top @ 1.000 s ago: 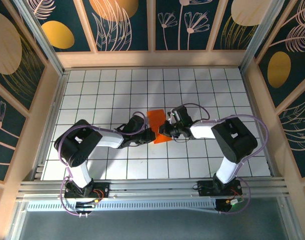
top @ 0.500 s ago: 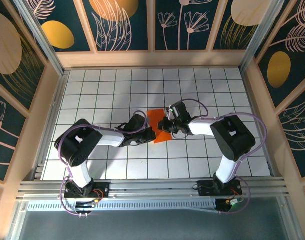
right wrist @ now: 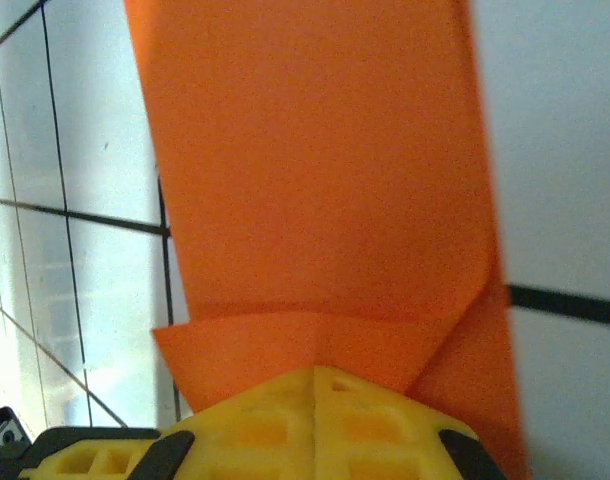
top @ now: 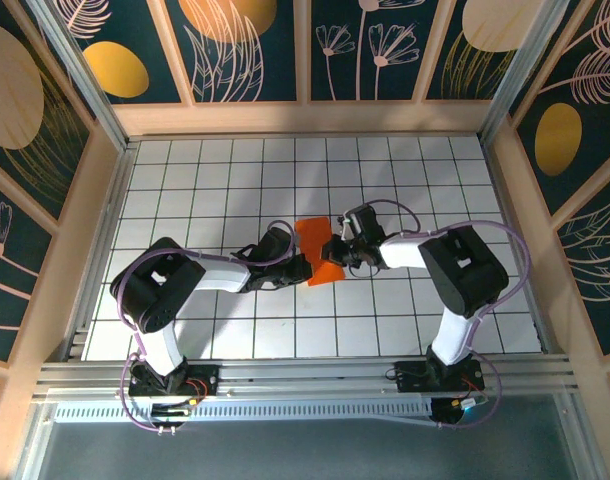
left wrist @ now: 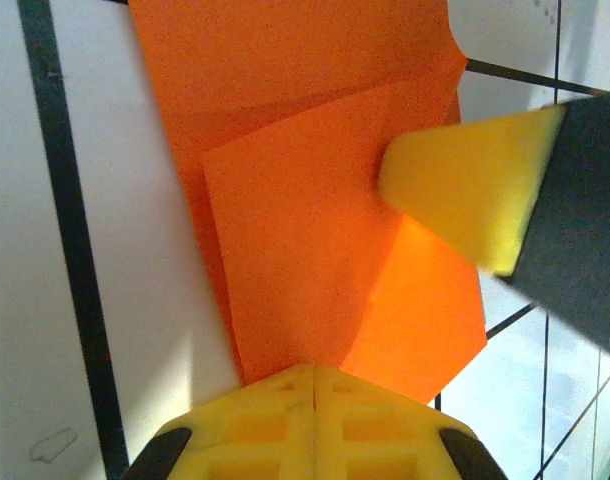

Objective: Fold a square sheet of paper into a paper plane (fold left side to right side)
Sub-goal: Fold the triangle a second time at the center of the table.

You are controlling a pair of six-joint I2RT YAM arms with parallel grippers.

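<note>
Your orange sheet of paper (top: 318, 250) lies flat on the grid table (top: 185, 180). It is already doubled into a narrow strip with an angled flap creased across it. I'd judge the early folds done, with no pointed dart yet. At the sheet's left edge, the left gripper (top: 297, 268) has its fingers clamped together, tips on the paper. At the sheet's right edge, the right gripper (top: 337, 255) is likewise closed and presses down on the flap.

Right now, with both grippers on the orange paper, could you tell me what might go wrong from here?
1. The right gripper presses a finger on the orange paper beside the left gripper; the two could collide.
2. The paper lies loose on the table, so a push may slide it and skew the crease.
3. The small flap by the right gripper could spring open.
</note>
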